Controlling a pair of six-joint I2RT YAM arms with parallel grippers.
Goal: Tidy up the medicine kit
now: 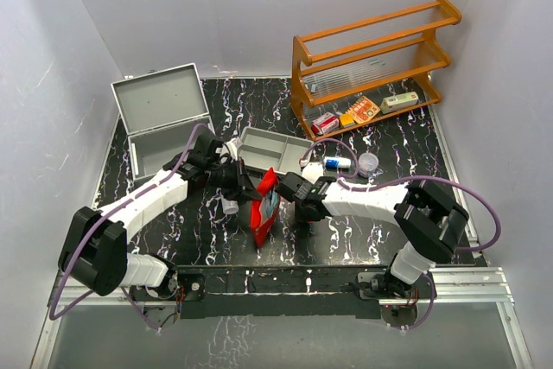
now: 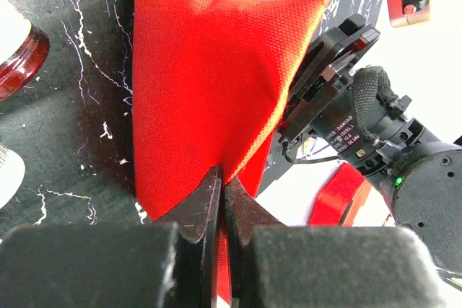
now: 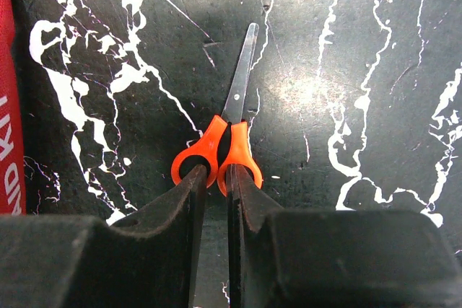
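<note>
A red first-aid pouch (image 1: 264,210) stands upright at the table's middle. My left gripper (image 1: 245,186) is shut on its upper edge; in the left wrist view the fingertips (image 2: 221,189) pinch the red fabric (image 2: 209,77). My right gripper (image 1: 292,189) is just right of the pouch, low over the table. In the right wrist view it (image 3: 218,178) is part open at the orange handles of small scissors (image 3: 234,124), blade pointing away over the black marbled table. The pouch edge shows at the left there (image 3: 9,106). The scissors are hidden in the top view.
An open grey metal case (image 1: 160,114) stands at the back left and a grey tray (image 1: 275,149) behind the pouch. A wooden shelf (image 1: 371,58) with small boxes is at the back right. A small bottle (image 1: 339,162) and a clear cup (image 1: 369,162) lie near it. A dark red bottle (image 2: 18,55) is beside the pouch.
</note>
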